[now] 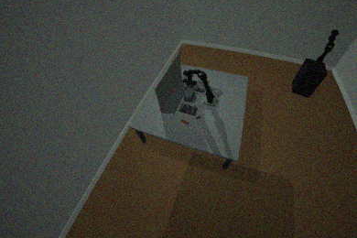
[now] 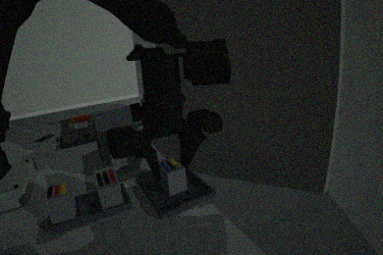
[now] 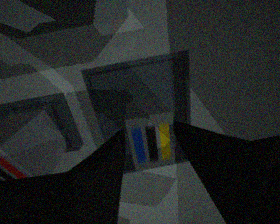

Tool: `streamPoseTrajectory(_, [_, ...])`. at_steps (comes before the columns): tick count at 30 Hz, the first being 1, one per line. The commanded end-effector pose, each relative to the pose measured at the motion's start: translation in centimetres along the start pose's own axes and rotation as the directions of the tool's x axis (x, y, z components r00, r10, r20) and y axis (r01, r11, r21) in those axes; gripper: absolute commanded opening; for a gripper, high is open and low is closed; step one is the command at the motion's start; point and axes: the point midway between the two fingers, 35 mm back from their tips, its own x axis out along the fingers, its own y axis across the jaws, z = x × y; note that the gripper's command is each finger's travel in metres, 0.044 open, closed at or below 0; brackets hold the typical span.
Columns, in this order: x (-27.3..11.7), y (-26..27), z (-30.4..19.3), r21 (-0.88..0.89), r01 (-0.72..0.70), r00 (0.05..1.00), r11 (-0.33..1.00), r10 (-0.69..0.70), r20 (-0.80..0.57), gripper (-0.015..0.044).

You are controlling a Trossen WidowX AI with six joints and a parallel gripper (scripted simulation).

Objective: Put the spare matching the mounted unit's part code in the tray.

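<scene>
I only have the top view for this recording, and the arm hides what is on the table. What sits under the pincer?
Observer: The wrist view shows a spare block with blue, black and yellow stripes between the two fingers.
Operator: Is it in the tray?
Observer: In the exterior view it stands upright on the dark tray.
Operator: Is it let go?
Observer: The pincer is open, with a finger on either side of the block. The picture is too dim to tell whether they touch it.
</scene>
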Motion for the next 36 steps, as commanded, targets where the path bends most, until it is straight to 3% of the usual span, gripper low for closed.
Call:
streamPoseTrajectory(1, [-0.1,0.0,0.0,0.0,0.001,1.0,1.0,-0.001,0.0,0.0341])
streamPoseTrajectory(5, [-0.1,0.0,0.0,0.0,0.001,1.0,1.0,-0.001,0.0,0.044])
streamPoseTrajectory(7, [-1.0,-0.2,-0.1,0.0,0.001,1.0,1.0,-0.001,0.0,0.044])
streamPoseTrajectory(14, [-10.5,0.0,0.0,0.003,0.001,1.0,1.0,-0.001,-0.001,0.044])
streamPoseTrajectory(36, [-10.3,-0.2,0.0,0.005,0.016,1.0,1.0,-0.016,-0.009,0.044])
